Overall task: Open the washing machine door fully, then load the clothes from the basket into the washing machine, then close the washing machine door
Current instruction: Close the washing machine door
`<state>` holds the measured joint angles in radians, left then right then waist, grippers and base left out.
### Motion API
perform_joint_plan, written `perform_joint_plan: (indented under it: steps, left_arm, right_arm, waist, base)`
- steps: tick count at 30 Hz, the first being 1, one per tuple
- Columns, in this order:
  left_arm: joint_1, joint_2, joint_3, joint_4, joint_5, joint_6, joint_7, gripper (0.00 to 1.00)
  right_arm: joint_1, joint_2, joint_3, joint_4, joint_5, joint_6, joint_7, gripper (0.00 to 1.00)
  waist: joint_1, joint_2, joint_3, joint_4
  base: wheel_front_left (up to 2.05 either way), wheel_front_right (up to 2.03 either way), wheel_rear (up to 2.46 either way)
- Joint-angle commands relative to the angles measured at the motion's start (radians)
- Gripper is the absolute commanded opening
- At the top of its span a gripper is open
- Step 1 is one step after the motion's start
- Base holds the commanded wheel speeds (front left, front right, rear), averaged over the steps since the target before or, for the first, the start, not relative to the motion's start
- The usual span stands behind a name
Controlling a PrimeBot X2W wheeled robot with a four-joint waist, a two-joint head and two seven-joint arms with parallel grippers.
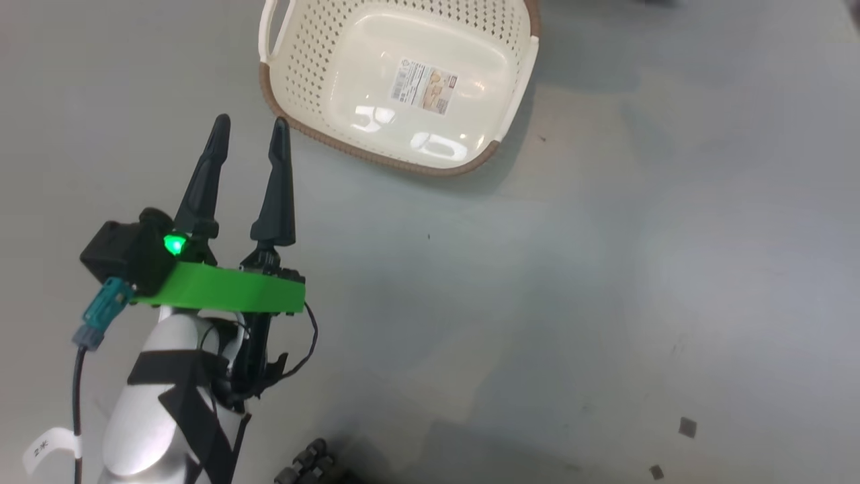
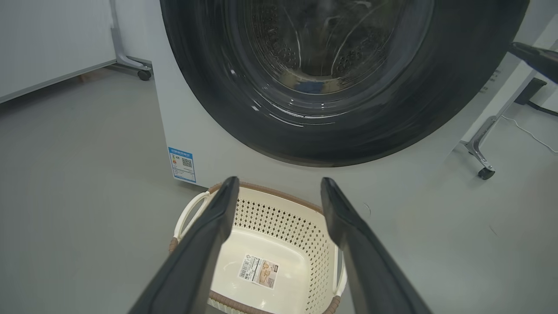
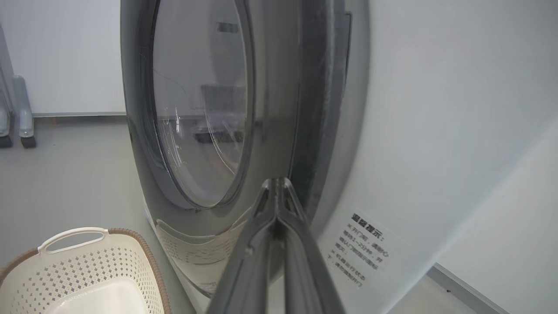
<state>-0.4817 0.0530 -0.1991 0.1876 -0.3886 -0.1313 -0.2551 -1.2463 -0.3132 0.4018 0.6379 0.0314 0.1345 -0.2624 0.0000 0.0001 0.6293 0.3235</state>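
Observation:
The basket lies empty on the grey floor, its label sticker showing on the bottom. My left gripper is open, its fingertips just short of the basket's left rim. In the left wrist view the left gripper hovers over the basket, facing the washing machine. The washing machine door lies against the machine's front. Pale and blue clothes show low in the drum through the glass. My right gripper is shut and empty, its tips at the rim of the door.
A blue energy label sits low on the machine's front, and a black-lettered sticker lies beside the door. Castered frame legs stand on both sides of the machine. Small dark scraps lie on the floor.

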Motion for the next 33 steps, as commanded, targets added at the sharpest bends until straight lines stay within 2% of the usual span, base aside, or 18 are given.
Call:
perform_joint_plan:
  steps: [1,8,17,24,33]
  left_arm:
    - [0.034,0.042,0.042,-0.02,0.005,0.001,-0.007,1.0]
    - [0.093,0.059,0.058,-0.006,0.015,0.001,-0.007,1.0]
    - [0.151,0.082,0.088,-0.001,0.045,0.001,-0.007,1.0]
    - [0.185,0.097,0.117,-0.002,0.048,0.001,-0.007,1.0]
    - [0.223,0.109,0.158,-0.003,0.049,0.001,-0.007,1.0]
  right_arm:
    - [0.049,0.026,-0.009,-0.055,0.01,-0.004,0.001,0.0]
    - [0.247,0.054,-0.06,-0.167,0.036,-0.004,0.001,0.0]
    - [0.462,0.08,-0.068,-0.269,0.03,-0.004,0.001,0.0]
    - [0.587,0.093,-0.1,-0.331,0.037,-0.004,0.001,0.0]
    - [0.719,0.141,-0.198,-0.4,0.035,-0.004,0.001,0.0]
  waist:
    - [0.0,-0.0001,-0.053,-0.027]
    - [0.0,-0.0001,-0.165,-0.093]
    - [0.0,-0.0001,-0.277,-0.189]
    - [0.0,-0.0001,-0.331,-0.259]
    - [0.0,-0.0001,-0.374,-0.326]
  base:
    - [0.0,0.0,0.0]
    - [0.0,0.0,0.0]
    - [0.0,0.0,0.0]
    - [0.0,0.0,0.0]
    - [0.0,0.0,0.0]
